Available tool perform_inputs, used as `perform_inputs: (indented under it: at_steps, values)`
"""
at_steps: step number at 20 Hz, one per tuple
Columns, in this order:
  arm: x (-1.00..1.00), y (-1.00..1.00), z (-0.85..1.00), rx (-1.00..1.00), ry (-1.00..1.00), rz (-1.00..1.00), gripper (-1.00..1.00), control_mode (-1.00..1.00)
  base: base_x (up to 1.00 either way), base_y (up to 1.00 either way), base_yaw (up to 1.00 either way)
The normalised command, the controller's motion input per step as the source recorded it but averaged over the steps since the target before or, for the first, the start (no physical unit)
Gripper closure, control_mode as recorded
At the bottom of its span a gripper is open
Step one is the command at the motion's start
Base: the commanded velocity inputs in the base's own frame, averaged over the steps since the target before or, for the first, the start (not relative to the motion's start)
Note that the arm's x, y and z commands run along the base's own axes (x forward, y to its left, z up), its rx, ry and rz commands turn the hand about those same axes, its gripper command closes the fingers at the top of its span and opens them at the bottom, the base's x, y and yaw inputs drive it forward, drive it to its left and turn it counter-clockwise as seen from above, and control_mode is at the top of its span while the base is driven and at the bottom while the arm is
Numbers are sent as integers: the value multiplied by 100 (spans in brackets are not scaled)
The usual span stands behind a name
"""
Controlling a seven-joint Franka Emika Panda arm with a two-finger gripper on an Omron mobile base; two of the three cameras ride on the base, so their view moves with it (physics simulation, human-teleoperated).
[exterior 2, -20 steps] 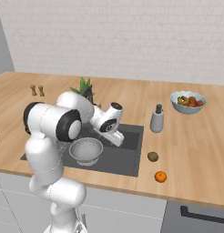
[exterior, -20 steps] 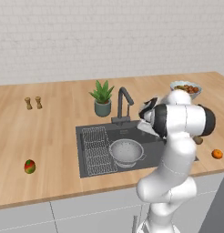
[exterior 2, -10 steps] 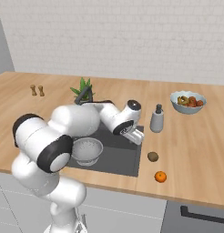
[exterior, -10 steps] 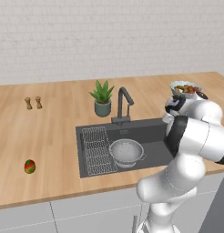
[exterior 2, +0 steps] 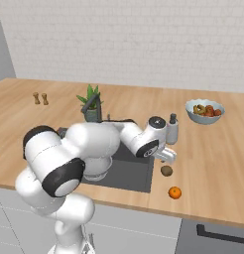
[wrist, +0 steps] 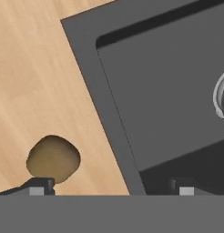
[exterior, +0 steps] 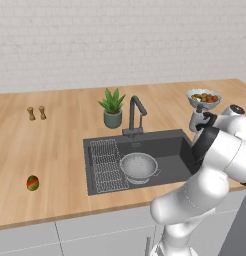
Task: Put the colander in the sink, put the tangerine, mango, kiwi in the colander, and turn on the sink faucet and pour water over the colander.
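Note:
The silvery perforated colander (exterior: 140, 166) sits in the dark sink (exterior: 170, 150), and its rim shows at the right edge of the hand view (wrist: 221, 98). The brown kiwi (exterior 2: 166, 170) lies on the counter just right of the sink, with the tangerine (exterior 2: 175, 192) nearer the front edge. My gripper (exterior 2: 168, 158) hangs open just above the kiwi. In the hand view the kiwi (wrist: 53, 158) lies by my left fingertip (wrist: 41, 185), beside the sink rim (wrist: 100, 91). The mango (exterior: 32, 183) rests far left on the counter. The faucet (exterior: 135, 112) stands behind the sink, with no water running.
A wire rack (exterior: 107, 165) lies in the sink's left part. A potted plant (exterior: 112, 107) stands left of the faucet. A white soap bottle (exterior 2: 171, 129) and a fruit bowl (exterior 2: 205, 111) are at the back right. Two shakers (exterior: 36, 113) stand far left.
My arm has swung right, from over the sink to its right edge above the kiwi. The gripper has stayed open. No object has moved.

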Motion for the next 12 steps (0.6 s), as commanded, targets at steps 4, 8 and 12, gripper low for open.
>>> perform_inputs:
  at_steps: [4, 8, 12]
  values:
    - [-24, -53, 0, -11, -1, 5, -100, -100, 0, 0, 0]
    - [-30, -44, 0, -6, -1, 7, -100, -100, 0, 0, 0]
    - [-18, -18, 0, 0, 0, 10, -100, -100, 0, 0, 0]
